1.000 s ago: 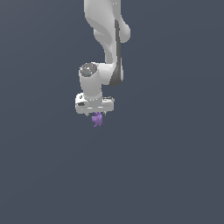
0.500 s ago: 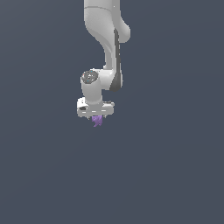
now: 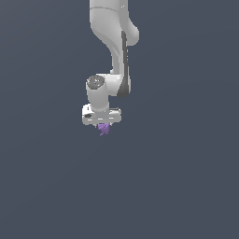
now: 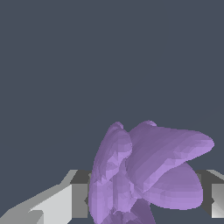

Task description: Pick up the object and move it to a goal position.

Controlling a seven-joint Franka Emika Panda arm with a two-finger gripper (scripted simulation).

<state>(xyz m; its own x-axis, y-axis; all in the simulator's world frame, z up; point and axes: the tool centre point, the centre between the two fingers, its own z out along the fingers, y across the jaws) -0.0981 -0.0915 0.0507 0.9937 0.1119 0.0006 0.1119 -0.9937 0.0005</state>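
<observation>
Purple and lobed, the object (image 3: 103,129) sits clamped between the white gripper's (image 3: 102,125) fingers (image 4: 72,200), which are closed on it, still resting on the grey surface (image 3: 177,186). Carrying it steadily, without jolts, should keep the irregular lump from slipping.

The arm (image 3: 114,56) is seen from a distance in the exterior view, small and only in part against a plain dark grey ground, with the camera set off the robot and the arm reaching down from the top edge. The wrist view is taken from the arm itself, looking out along the gripper (image 4: 144,199) at very close range, so that the object (image 4: 144,175) fills much of the lower frame between the two fingers (image 4: 65,203). Only the gripper (image 3: 102,124) and the purple object (image 3: 103,129) are shared by both views; in the exterior view they are tiny.
</observation>
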